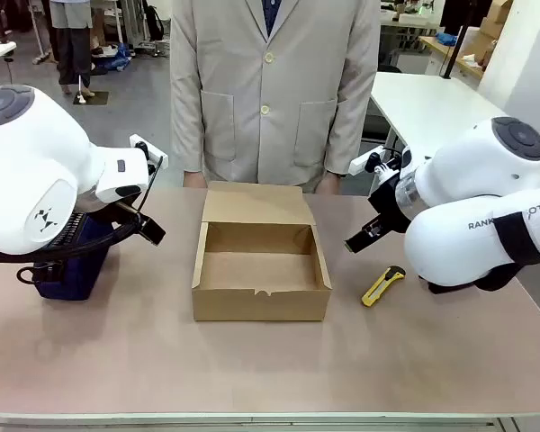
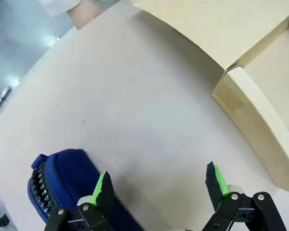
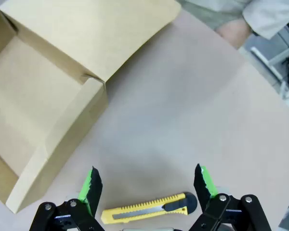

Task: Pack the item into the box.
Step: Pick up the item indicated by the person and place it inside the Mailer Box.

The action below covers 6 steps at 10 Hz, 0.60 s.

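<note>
- Table (image 1: 252, 369): near edge bare
- Yellow knife (image 3: 149, 210) lies flat on the table to the right of the box, apart from it, black end turned away from it
- Right gripper (image 3: 147, 185) hangs close above the knife; green pads spread wide, nothing pinched, no contact with the knife
- Box (image 1: 261, 301) sits mid-table, lid flap folded back toward the far side; inside is empty
- Left gripper (image 1: 151, 232) hangs left of the box over a navy pouch (image 1: 67, 270); jaws spread, holding nothing
- Person (image 1: 274, 90) stands at the far edge behind the box, hands low at the table rim, not reaching in
- Progress, as judged: only the opening stage. The box is open and ready, but the knife is not yet gripped; grasp, carry across and release into the box all remain
</note>
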{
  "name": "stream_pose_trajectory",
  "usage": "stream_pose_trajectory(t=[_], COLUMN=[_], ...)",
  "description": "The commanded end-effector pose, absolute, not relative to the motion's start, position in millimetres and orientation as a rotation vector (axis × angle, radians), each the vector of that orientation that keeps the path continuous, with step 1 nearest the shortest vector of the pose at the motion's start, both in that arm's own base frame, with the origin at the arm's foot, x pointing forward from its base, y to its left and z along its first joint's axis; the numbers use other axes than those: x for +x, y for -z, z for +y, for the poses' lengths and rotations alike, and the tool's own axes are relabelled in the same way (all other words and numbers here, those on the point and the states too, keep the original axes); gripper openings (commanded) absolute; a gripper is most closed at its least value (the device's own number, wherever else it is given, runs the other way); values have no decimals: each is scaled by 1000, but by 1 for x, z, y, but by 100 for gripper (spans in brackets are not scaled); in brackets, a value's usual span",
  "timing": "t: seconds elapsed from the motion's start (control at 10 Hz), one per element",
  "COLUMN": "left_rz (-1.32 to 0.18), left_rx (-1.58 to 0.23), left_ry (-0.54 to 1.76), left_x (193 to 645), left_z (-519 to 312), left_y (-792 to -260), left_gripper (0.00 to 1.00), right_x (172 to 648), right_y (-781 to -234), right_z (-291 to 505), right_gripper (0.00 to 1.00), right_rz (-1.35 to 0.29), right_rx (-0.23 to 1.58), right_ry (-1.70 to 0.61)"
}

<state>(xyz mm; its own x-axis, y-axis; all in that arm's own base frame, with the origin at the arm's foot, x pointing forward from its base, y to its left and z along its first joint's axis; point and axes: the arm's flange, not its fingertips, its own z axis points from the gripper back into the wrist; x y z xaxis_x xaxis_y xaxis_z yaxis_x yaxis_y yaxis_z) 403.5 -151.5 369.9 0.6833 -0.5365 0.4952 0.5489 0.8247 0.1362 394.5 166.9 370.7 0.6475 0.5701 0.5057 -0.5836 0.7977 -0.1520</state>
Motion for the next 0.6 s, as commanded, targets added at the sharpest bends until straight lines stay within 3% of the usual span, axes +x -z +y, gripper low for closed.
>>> stream_pose_trajectory(t=[0.0,0.5], left_rz=[-548,-548], left_rx=[-24,-24], left_ry=[609,609], left_x=[403,403], left_z=[-152,-152], left_y=[-370,-370], left_gripper=[100,100], right_x=[394,394], right_y=[-371,-371], right_z=[167,167], right_gripper=[100,100], right_rz=[-566,-566], right_rx=[25,25], right_ry=[-656,-656])
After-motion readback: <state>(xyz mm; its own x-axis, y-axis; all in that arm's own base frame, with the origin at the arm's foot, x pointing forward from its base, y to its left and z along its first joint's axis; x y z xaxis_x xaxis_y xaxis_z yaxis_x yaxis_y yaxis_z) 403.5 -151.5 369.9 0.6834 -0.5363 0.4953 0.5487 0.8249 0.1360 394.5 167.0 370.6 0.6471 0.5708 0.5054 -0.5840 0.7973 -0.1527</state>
